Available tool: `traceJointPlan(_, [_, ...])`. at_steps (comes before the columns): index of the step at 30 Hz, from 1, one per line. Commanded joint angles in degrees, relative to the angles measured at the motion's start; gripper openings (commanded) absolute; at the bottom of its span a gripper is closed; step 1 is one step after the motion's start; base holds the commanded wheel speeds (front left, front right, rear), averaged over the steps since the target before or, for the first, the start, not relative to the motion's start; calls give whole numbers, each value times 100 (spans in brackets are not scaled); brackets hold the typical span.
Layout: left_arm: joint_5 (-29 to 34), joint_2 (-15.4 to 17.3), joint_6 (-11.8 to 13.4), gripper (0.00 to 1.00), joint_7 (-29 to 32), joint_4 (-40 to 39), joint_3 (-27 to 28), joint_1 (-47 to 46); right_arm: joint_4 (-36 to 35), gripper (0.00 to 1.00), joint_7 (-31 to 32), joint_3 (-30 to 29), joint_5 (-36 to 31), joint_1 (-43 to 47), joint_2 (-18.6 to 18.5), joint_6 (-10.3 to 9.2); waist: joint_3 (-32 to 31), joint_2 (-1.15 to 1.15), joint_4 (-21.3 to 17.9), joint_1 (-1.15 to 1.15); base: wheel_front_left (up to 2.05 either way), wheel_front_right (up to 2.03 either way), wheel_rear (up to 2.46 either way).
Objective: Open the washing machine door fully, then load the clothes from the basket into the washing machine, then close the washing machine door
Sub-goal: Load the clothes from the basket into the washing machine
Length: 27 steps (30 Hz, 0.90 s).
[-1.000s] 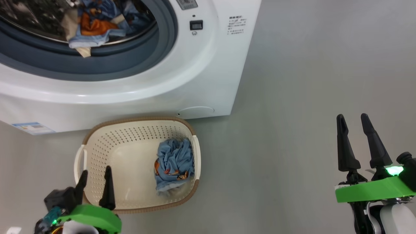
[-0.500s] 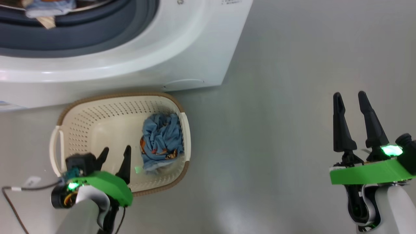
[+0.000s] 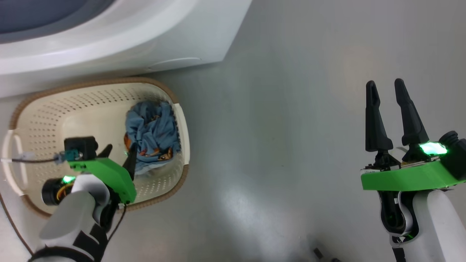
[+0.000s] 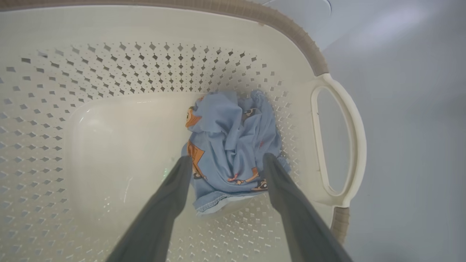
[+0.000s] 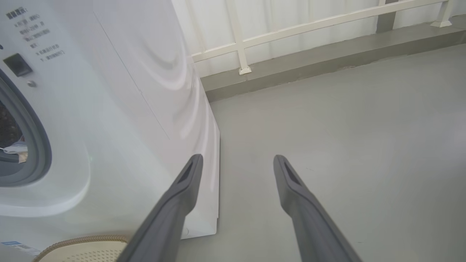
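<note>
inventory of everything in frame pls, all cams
white front-loading washing machine: 1, white, behind the basket
grey rubber gasket: 1, grey, round the washer's opening
pale fabric edge: 1, pale blue and tan, lying on the gasket
blue label sticker: 1, blue, washer's lower front
cream perforated plastic basket: 1, cream with brown rim, on the floor
crumpled light blue printed garment: 1, blue with orange prints, inside the basket near one handle
smooth floor: 1, grey
white railing: 1, white, beyond the washer
left gripper: 1, dark fingers, open, over the garment
right gripper: 1, dark fingers, open, over bare floor
</note>
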Motion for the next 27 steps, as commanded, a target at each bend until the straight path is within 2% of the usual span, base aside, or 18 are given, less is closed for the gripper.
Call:
traceJointPlan(1, [-85,220,2,100,33,-5,22,-82,-158,100,-44,154,-44,-13,13,32,279,0,-222,0,0,0,0])
traceJointPlan(10, [-648,624,2,100,496,14,-598,-526,-212,100,-44,318,42,-211,39,32,700,0,-472,0,0,0,0])
traceJointPlan(18, [-1174,916,2,100,779,-20,-870,-807,-285,100,-44,428,158,-292,41,32,961,0,-621,0,0,0,0])
traceJointPlan(27, [-1736,1096,2,100,1090,-358,-1458,-1055,-361,100,-44,475,218,-309,42,32,1176,0,-691,0,0,0,0])
